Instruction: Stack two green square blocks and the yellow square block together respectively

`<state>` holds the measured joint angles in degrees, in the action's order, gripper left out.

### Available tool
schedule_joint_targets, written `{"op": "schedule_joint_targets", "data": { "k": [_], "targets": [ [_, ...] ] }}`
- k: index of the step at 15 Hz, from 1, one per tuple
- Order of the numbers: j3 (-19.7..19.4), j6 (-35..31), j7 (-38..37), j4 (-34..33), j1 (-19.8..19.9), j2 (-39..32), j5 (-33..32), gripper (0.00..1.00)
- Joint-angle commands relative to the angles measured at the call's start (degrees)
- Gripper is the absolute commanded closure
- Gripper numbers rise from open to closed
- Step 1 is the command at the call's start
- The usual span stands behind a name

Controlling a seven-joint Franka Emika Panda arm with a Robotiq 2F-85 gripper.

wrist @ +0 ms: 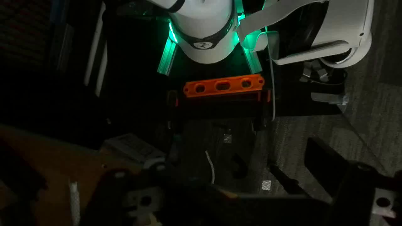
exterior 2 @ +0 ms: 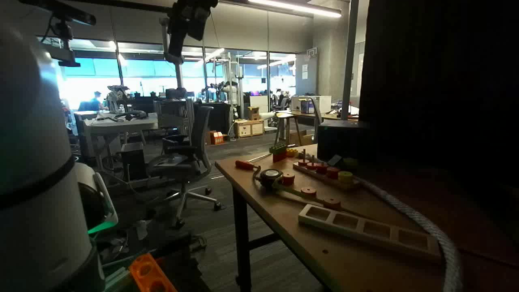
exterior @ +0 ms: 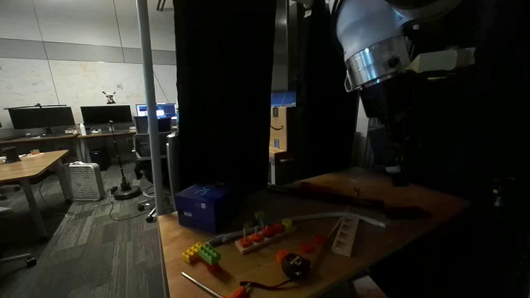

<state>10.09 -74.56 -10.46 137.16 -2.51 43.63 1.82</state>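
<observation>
In both exterior views I make out a small green block (exterior: 259, 216), dim and blurred, between the blue box (exterior: 196, 217) and the peg rack (exterior: 253, 247); one piece or two, I can't tell. The yellow block (exterior 2: 345, 177) sits on the rack's end.

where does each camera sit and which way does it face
Exterior view: at the tape measure end of the table, facing over it toward curtains; arm upper right.
Exterior view: near the tray, facing along the table toward windows; arm's lower part far left.
Wrist view: just behind the open pincer at the bottom, facing down at base and floor.
Both exterior views share the table, tape measure and tray.
</observation>
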Motion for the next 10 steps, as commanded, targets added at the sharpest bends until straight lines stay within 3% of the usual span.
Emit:
{"op": "schedule_joint_targets", "data": {
  "k": [1, 7, 10],
  "targets": [
    [-0.3, 0.0, -0.2, -0.3, -0.4, -0.1, -0.1, 0.0],
    [-0.3, 0.0, -0.2, -0.5, -0.4, 0.2, -0.1, 0.0],
    [0.8, -9.3, 0.0, 0.8, -0.1, -0.9, -4.4, 0.0]
  ]
}}
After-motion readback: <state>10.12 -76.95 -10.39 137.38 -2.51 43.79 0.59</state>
